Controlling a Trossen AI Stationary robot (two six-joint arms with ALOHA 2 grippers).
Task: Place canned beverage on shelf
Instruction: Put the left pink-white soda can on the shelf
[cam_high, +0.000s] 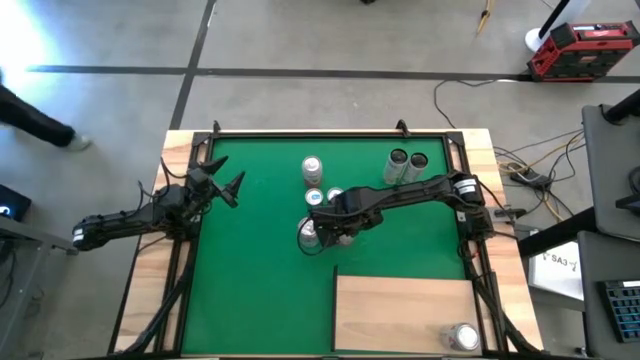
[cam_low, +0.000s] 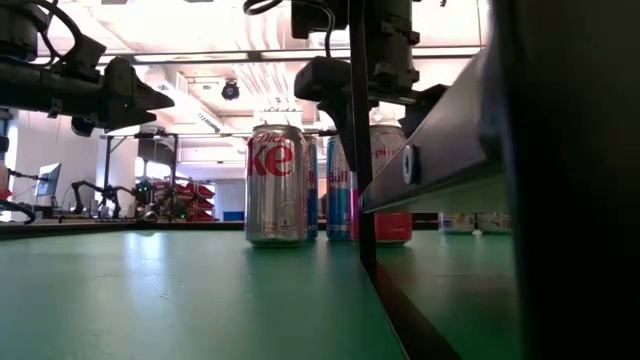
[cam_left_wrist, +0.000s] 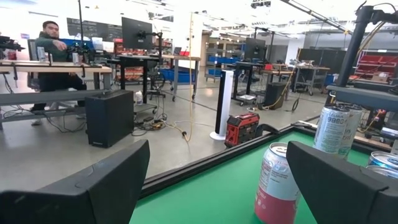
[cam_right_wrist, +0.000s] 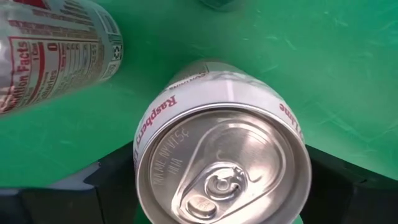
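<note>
A white-and-pink can (cam_right_wrist: 221, 168) marked Raspberry Lime stands upright on the green mat (cam_high: 260, 270). My right gripper (cam_right_wrist: 224, 183) points down over it, open, with one dark finger (cam_right_wrist: 109, 183) on each side of the can's top; I cannot tell if they touch it. From above, that gripper (cam_high: 332, 228) hides this can. The shelf (cam_high: 400, 315), a pale wooden panel, lies at the mat's near right and bears one can (cam_high: 462, 337). My left gripper (cam_high: 226, 186) waits open at the mat's left edge.
A silver Diet Coke can (cam_high: 308, 233) stands right beside my right gripper, on its left. More cans stand farther back (cam_high: 313, 168), (cam_high: 335, 195), with a tall pair (cam_high: 408, 165) at the far right. Open mat lies to the left and near.
</note>
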